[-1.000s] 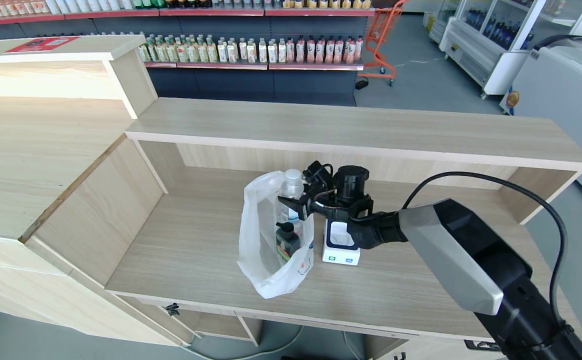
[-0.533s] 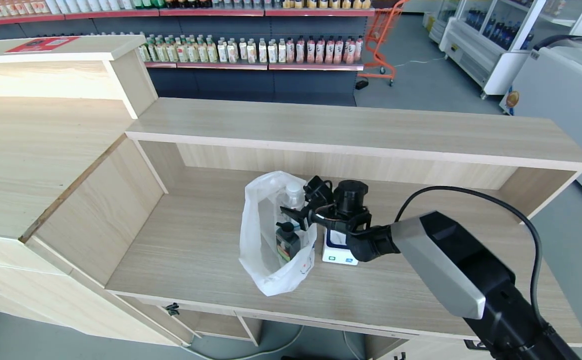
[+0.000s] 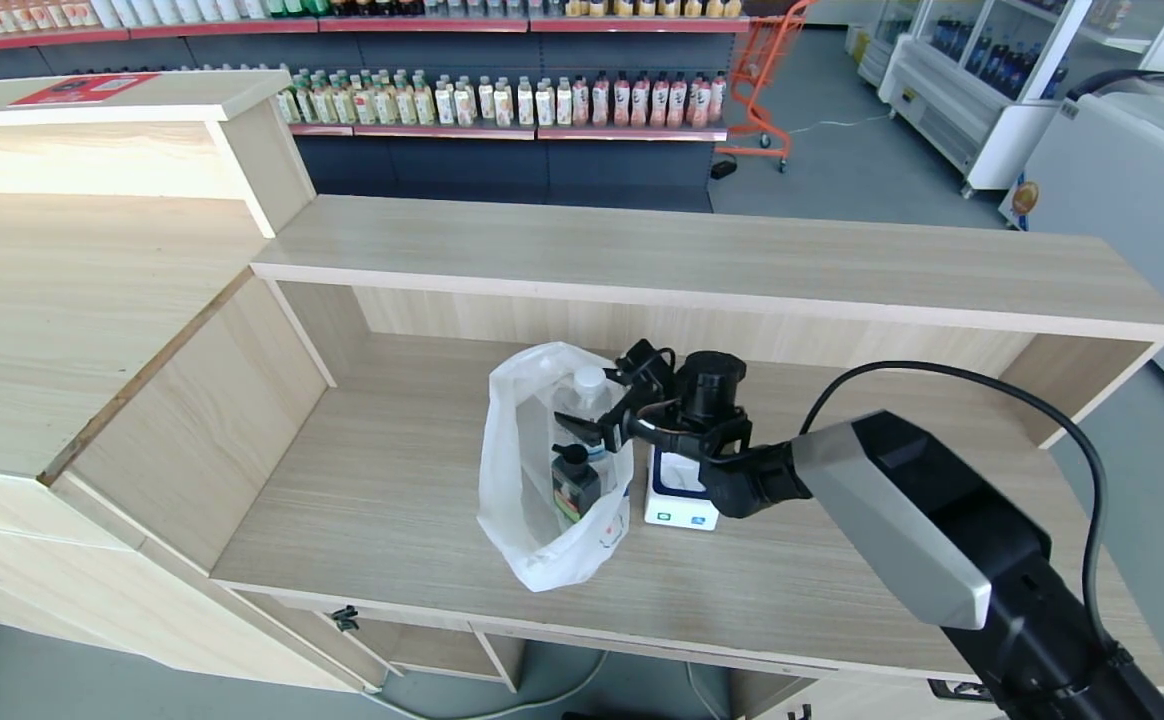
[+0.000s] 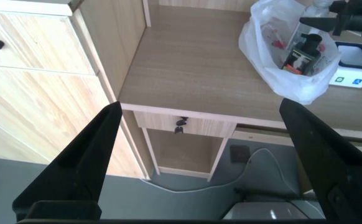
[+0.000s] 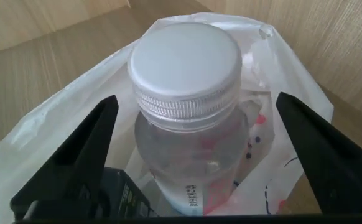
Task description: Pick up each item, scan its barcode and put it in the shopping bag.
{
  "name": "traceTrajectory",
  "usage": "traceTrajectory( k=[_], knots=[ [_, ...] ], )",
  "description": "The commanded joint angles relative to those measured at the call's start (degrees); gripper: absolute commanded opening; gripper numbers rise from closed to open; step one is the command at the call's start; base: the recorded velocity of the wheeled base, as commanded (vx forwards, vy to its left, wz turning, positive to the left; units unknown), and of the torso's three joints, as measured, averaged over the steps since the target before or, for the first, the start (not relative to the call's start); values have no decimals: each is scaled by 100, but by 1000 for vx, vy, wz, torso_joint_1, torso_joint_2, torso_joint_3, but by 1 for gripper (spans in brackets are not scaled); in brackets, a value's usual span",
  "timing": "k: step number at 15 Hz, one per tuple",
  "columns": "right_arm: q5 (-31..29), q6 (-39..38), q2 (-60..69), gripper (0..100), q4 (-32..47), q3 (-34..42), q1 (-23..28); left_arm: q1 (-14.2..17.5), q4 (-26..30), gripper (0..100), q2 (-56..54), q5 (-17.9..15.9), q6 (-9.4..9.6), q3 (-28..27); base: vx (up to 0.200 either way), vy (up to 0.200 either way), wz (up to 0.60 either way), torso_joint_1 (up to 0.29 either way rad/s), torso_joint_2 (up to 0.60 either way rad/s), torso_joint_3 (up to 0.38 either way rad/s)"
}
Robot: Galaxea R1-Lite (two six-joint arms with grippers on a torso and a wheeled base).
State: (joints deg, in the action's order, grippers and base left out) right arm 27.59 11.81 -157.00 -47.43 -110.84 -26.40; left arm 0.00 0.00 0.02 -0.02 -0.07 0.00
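The end effector point(image 5: 193, 106) hangs with its dark fingers point(image 5: 75, 162) spread wide, clear of the clear white-capped bottle point(image 5: 190, 155) between them. The bottle stands upright inside the white shopping bag point(image 5: 287, 68) on the wooden worktop point(image 5: 50, 50).

The clear bottle point(image 5: 184, 93) runs past the edge of the right wrist view at its lower body, and in the head view the film of the shopping bag point(image 3: 517, 500) veils it, its label too small to tell. The dark pump bottle point(image 3: 574, 485) has its base sunk out of sight in the bag. The scanner point(image 3: 680, 512) has its upper face partly hidden behind the wrist of the right tool point(image 3: 592, 395).
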Motion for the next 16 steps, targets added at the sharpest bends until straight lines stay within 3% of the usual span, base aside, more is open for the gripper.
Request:
traceTrajectory(
  k=[1, 5, 10, 13, 14, 16],
  knots=[
    [10, -417, 645, 100, 6, 449, -14, 0, 0, 100, -2, 2, -1, 0, 0, 0, 0, 0, 0, 0],
    [502, -1287, 1954, 100, 15, 2084, 83, 0, 0, 100, -2, 2, -1, 0, 0, 0, 0, 0, 0, 0],
    [555, -2368, 3545, 100, -416, 3929, 522, 0, 0, 100, -2, 2, -1, 0, 0, 0, 0, 0, 0, 0],
    [994, -3168, 5294, 100, -425, 5344, 874, -9, 0, 100, -2, 2, -1, 0, 0, 0, 0, 0, 0, 0],
    [1056, -3255, 5769, 100, -416, 5758, 988, 0, 9, 100, -2, 2, -1, 0, 0, 0, 0, 0, 0, 0],
    [1056, -2869, 7131, 100, -381, 7304, 1489, -9, 0, 100, -2, 2, -1, 0, 0, 0, 0, 0, 0, 0]
  ],
)
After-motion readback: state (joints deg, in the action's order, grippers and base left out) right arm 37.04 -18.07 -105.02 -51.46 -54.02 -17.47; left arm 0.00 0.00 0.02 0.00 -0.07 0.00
